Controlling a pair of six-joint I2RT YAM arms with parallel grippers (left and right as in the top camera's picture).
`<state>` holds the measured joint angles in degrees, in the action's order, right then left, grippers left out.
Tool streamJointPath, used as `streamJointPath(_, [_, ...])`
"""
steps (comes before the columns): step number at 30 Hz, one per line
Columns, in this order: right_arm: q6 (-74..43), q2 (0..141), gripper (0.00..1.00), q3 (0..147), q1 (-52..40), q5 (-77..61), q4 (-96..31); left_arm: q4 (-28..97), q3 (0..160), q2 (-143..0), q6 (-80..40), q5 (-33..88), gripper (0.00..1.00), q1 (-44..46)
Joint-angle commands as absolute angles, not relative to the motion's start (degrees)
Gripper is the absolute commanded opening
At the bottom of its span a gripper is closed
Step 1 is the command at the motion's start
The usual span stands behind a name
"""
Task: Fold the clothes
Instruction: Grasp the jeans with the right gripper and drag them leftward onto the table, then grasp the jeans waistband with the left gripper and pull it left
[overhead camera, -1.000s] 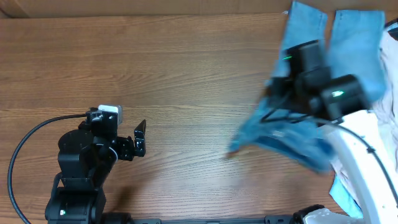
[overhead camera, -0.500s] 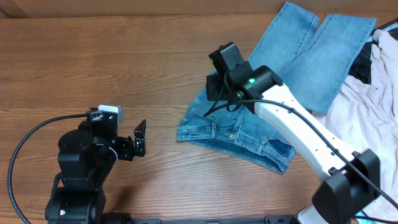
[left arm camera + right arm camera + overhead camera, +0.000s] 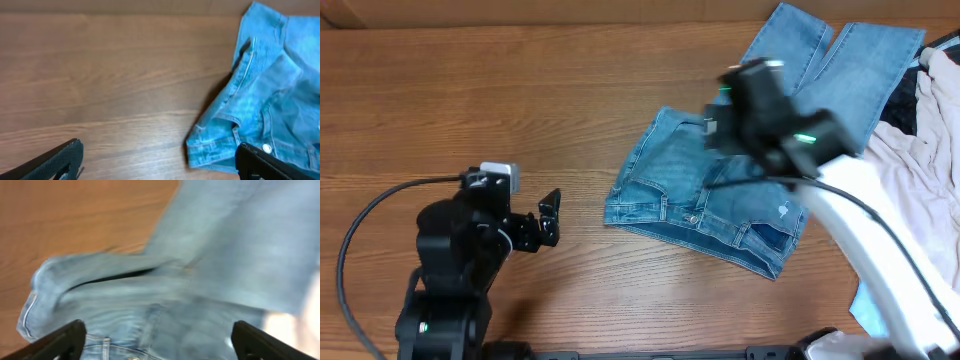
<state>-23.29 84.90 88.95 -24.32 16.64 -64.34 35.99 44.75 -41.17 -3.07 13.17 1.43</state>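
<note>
Nothing fancy on the table. The pair of light-blue denim jeans (image 3: 670, 190) lies flat on the brown wood-grain table (image 3: 520, 100), right of centre in the overhead view. The waist end points toward the lower left. The two slim legs run side by side up to the top right corner, with a sliver of table showing between them near the far ends. The hip part is rumpled, with a soft ridge of fabric bunched up across it. From the left wrist view you can see the waistband curling over and a small metal button (image 3: 263, 148) on it.

The right gripper (image 3: 157, 342) hangs over the hip area with its fingers spread wide and nothing between them, so it's gripping nothing. The left gripper (image 3: 157, 162) is also splayed wide and holding nothing. It's above bare wood just left of the waist corner, not touching the denim.

Hard-to-see stuff:
- The white right arm (image 3: 860, 190) is smeared with motion blur overhead and covers the middle of the jeans.
- The right wrist view is blurry too, so the stitching there is mush.
- A heap of pale, whitish cloth (image 3: 920, 160) sits against the legs at the right edge, cut off by the frame.
</note>
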Motion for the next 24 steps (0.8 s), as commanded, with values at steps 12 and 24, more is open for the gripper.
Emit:
streamJointPath(12, [-24.5,77.9,1.00,90.8,-7.8,11.4,-75.6,28.9,46.1,-75.9,-2.7,24.4,0.99,9.4])
streamJointPath(24, [-24.5,77.9,1.00,90.7,-6.6,11.5,-76.8,18.4,46.1,-97.6,-1.7,21.8,0.79,19.3])
